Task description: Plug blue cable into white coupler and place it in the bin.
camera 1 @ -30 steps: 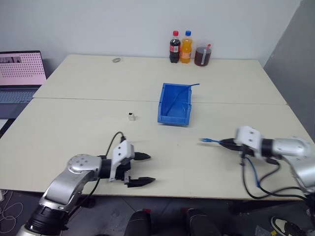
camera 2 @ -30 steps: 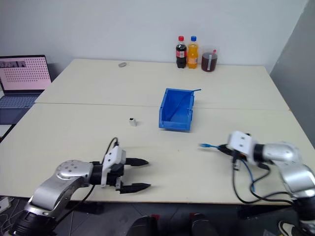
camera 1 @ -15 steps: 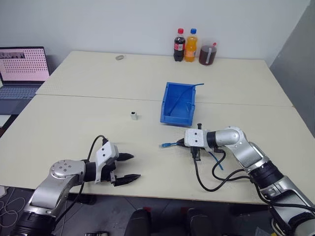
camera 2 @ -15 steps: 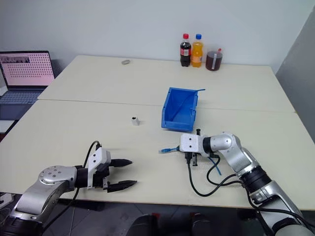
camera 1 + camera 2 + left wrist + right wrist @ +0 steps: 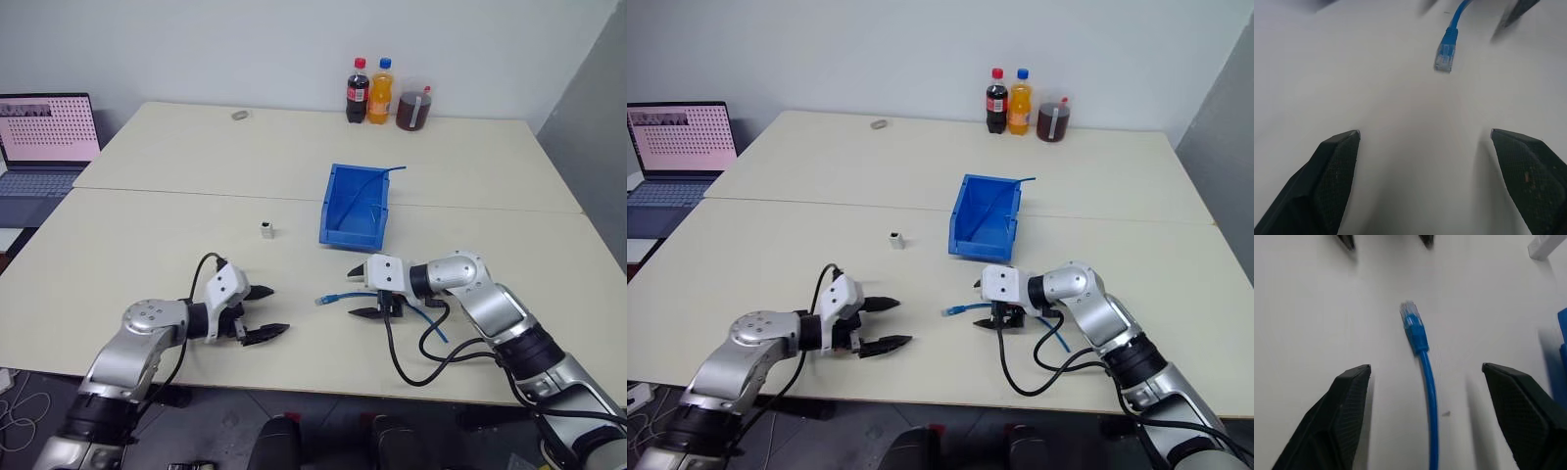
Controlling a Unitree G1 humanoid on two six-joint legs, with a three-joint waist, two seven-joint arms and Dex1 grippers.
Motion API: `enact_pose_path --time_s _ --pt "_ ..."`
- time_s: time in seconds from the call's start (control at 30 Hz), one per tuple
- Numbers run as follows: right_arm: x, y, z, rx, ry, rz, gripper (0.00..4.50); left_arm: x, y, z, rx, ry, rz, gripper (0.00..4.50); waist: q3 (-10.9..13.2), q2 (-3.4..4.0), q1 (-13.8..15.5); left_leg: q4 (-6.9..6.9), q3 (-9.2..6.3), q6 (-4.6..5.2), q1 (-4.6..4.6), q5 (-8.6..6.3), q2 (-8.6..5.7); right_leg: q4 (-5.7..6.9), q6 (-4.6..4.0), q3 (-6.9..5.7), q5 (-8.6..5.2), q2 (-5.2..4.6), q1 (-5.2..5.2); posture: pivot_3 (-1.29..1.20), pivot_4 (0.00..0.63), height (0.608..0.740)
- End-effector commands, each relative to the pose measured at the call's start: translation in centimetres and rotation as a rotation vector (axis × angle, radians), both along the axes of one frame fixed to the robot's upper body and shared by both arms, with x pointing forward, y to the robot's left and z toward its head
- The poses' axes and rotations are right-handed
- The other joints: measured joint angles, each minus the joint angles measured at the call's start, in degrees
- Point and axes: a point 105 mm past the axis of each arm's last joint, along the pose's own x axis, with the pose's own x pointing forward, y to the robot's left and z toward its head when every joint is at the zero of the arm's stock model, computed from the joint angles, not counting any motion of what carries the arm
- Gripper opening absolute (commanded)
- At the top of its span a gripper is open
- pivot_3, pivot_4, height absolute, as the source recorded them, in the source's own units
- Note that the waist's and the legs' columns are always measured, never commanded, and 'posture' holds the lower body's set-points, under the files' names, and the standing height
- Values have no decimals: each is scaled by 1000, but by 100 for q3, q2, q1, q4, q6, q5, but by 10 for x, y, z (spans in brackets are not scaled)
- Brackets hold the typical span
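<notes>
Nearest the front edge of the table (image 5: 118,255), the left gripper (image 5: 265,313) is hovering with its fingers spread wide, pointing toward the right gripper (image 5: 361,291), which is also standing open, with the blue cable between its fingers. The blue cable (image 5: 338,297) is lying loose on the table between them, its plug end facing the left gripper. Farther back, the white coupler (image 5: 265,230) is sitting alone, and the bin (image 5: 353,208) is standing just beyond the right gripper.
</notes>
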Motion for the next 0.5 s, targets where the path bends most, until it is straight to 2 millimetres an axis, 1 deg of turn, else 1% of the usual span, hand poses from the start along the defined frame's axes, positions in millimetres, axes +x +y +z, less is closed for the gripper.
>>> enact_pose_path --time_s 0.03,0.1,0.2,0.3,0.43,0.5 --pt "-10 -8 22 87 34 -55 4472 12 -17 0 21 -50 -35 4500 0 0 7 0 -1 0 0 0 -1 1 0 -1 0 0 0 0 150 740" --pt "-17 -16 24 107 51 -94 4472 16 -28 -2 15 -59 -58 4500 -1 -2 29 1 -7 0 0 0 -4 2 0 -6 0 0 3 0 150 740" --pt "-26 -25 22 132 71 -168 4472 24 -41 -8 18 -73 -67 4500 -3 -5 23 5 -9 0 -1 0 -8 0 2 -6 -1 -2 6 0 150 740" --pt "-33 -29 20 159 89 -229 4472 29 -51 -12 18 -74 -84 4500 -5 -5 20 6 -14 0 0 0 -8 1 4 -7 -2 0 8 0 150 740" --pt "-40 -31 17 176 101 -282 4472 29 -58 -18 43 -61 -129 4500 -6 -6 4 8 -16 0 1 1 -8 5 8 -6 -3 2 8 0 150 740" --pt "-42 -32 16 181 102 -302 4500 26 -60 -22 66 -57 -164 4143 -9 -7 7 9 -19 0 2 1 -8 5 11 -7 -4 2 11 0 150 740"
